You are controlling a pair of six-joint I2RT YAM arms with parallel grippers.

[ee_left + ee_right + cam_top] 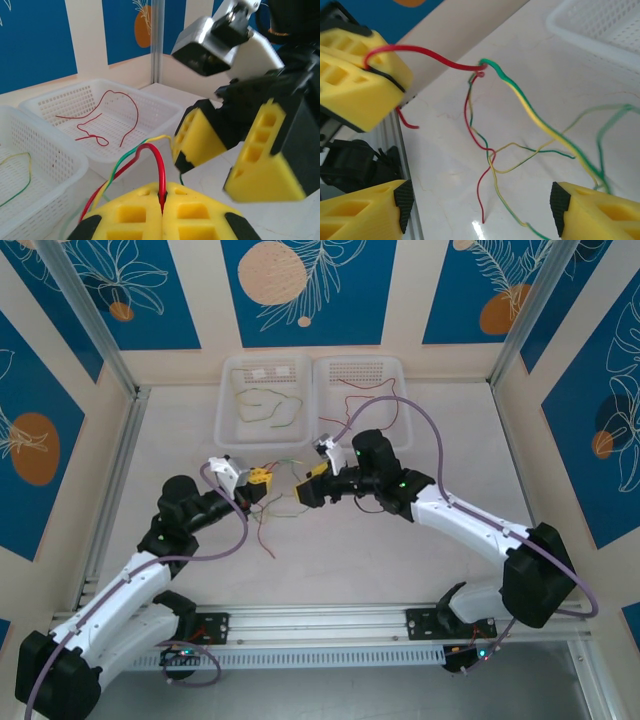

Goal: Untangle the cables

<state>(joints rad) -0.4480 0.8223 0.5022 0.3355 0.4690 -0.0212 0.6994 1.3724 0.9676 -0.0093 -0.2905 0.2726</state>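
A tangle of thin red and yellow-green cables (278, 502) lies on the white table between my two grippers. My left gripper (162, 199) is shut on a red cable (160, 167), which arches up out of its yellow pads beside a yellow-green cable (121, 161). In the right wrist view that red cable (427, 54) runs from the left gripper (357, 82) to a knot with a yellow-green cable (527, 102). My right gripper (479, 207) hangs open above the crossed strands (491, 152), holding nothing. From above, the left gripper (258, 483) and right gripper (312, 485) face each other closely.
Two white mesh baskets stand at the back. The left basket (232, 412) holds yellow-green cables (268, 405); the right basket (396, 380) holds red cables (372, 405). A metal rail (320, 620) runs along the near table edge. Purple-grey hoses (425, 425) loop off both arms.
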